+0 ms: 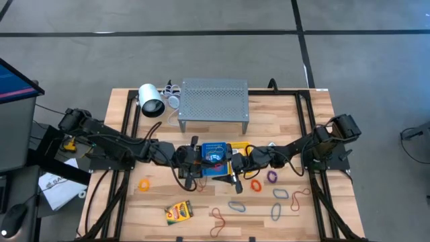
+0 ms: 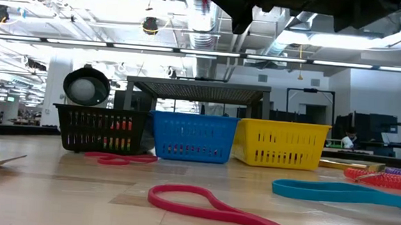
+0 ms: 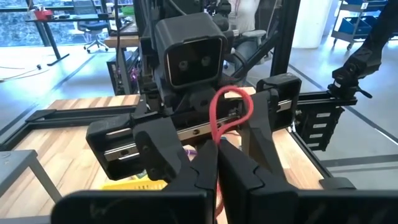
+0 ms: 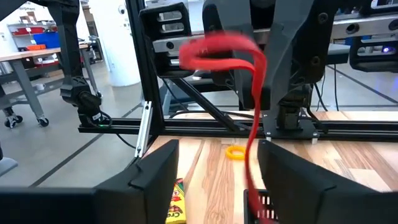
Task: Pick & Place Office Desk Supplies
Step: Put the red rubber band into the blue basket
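Note:
My left gripper [image 3: 216,149] is shut on a red rubber band [image 3: 227,104] above the middle of the table, over the blue basket [image 1: 215,152]. My right gripper [image 4: 217,154] faces it with fingers open, one on either side of the band [image 4: 231,52]; whether they touch it I cannot tell. In the high view the two grippers meet, left [image 1: 205,165] and right [image 1: 236,165]. More rubber bands lie flat on the table: orange [image 1: 144,183], purple [image 1: 272,177], brown [image 1: 218,215]. A yellow-and-green crayon box [image 1: 179,212] lies near the front edge. My left gripper pinches the red rubber band between its two shut fingertips [image 3: 215,139], the fingers about level and coming from the table's left. One loop of the band stands up above the fingertips [image 3: 239,99], and a strand hangs slack below them [image 4: 252,130]. The band is lifted clear of the table.
A black basket [image 2: 102,129], a blue basket [image 2: 193,136] and a yellow basket [image 2: 282,143] stand in a row mid-table. Behind them are the grey perforated shelf [image 1: 213,101] and a white cylinder [image 1: 151,101]. Red [image 2: 209,205] and blue [image 2: 342,194] bands lie nearer the front.

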